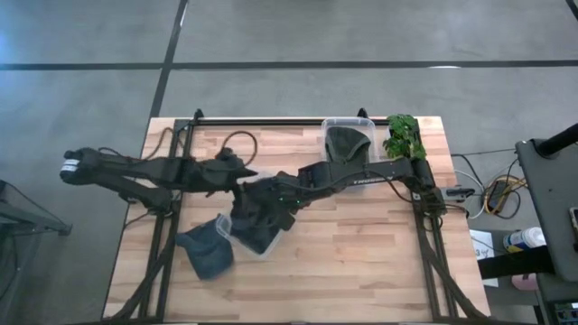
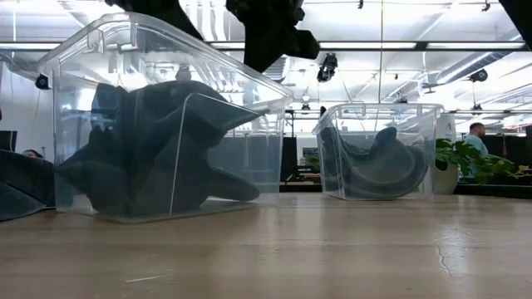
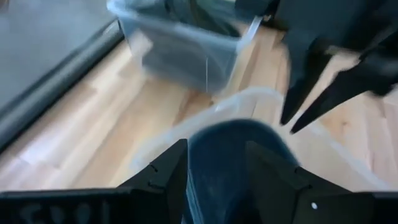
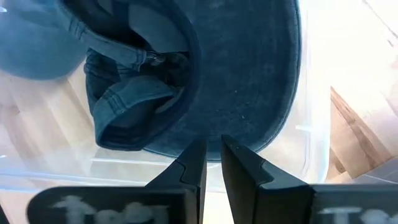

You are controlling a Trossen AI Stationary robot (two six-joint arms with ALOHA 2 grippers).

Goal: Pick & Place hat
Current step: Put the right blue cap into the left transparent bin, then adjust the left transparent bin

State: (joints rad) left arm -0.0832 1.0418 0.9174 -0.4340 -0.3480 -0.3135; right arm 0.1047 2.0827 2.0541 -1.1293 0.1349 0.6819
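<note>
Well, right hand (image 4: 213, 148): mine, hanging over the near clear bin (image 2: 166, 29), close to the middle of the tabletop (image 1: 361, 244)
Right hand state: the two fingers are drawn almost together with only a thin slit left, and nothing is caught in it
Task's thing: a blue denim hat (image 4: 249, 74) lies crumpled inside the near clear bin, directly under my right fingertips, brim spread flat and strap folded over beside it
Contact: my right fingertips sit above the brim; I cannot tell whether they touch the cloth
Left hand (image 3: 214, 152): reaching in from 9 o'clock, still moving at the 11 o'clock side of the same bin, just beside my right hand
Left hand state: fingers partly open and gripping nothing; blue cloth shows between them, lower down inside the bin
Loose hat (image 1: 206, 253): a second blue one, lying on the bare wood outside the bin, touching its 8 o'clock side, near the tabletop's 7 o'clock edge
Far bin (image 1: 348, 121): clear, at 1 o'clock by the back edge, well apart from both hands
Far bin contents: one dark hat (image 1: 348, 144) slumped against its wall
Plant (image 1: 404, 135): green leaves just beside the far bin, toward 2 o'clock, at the back corner
</note>
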